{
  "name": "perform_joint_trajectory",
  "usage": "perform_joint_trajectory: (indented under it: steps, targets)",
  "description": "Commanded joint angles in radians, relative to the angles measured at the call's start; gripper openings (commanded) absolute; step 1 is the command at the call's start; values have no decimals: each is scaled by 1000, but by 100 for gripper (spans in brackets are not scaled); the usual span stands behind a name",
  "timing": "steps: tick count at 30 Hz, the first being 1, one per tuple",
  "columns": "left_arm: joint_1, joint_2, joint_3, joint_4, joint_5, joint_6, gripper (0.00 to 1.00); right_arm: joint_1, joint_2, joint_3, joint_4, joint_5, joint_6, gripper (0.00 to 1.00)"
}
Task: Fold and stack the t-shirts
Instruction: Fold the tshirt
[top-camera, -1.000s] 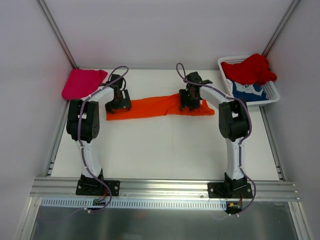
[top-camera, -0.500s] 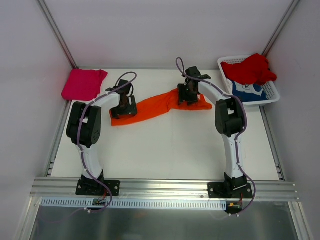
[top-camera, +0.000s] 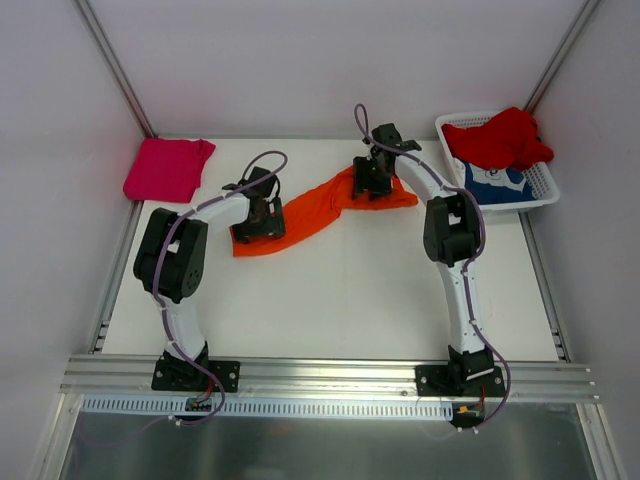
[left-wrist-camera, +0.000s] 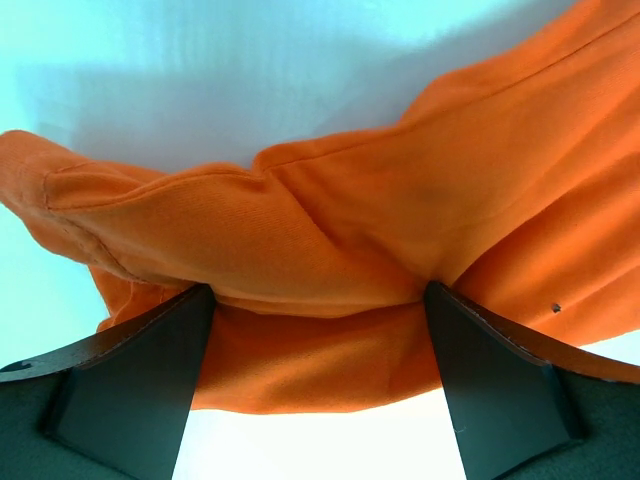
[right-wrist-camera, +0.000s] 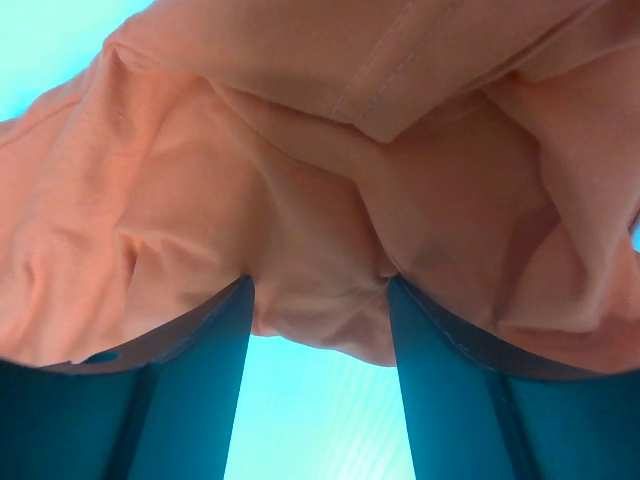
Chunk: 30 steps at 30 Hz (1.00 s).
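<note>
Two claws, the left gripper (top-camera: 262, 216) and right gripper (top-camera: 368, 186), each clamp a bunched end of the orange t-shirt (top-camera: 315, 208), which stretches slantwise between them over the table (top-camera: 350, 300), probably to hold the cloth taut for folding.

Top cam high behind arm bases (top-camera: 195, 372), facing down on whole table (top-camera: 330, 300), wrist cams close-up, aimed out betw own fingers (left-wrist-camera: 130, 390), all sharing orange t-shirt (top-camera: 310, 210).
</note>
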Motion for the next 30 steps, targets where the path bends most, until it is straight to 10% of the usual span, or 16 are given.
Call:
perform_joint_trajectory:
  steps: [1,30]
  targets:
    - [-51,36,-55,-12,101,-73,87,-2,52,83,-52,-73,2,60]
    - [-328,170,-7,12,144,-186,87,61,100,113,-16,-167,-16,61]
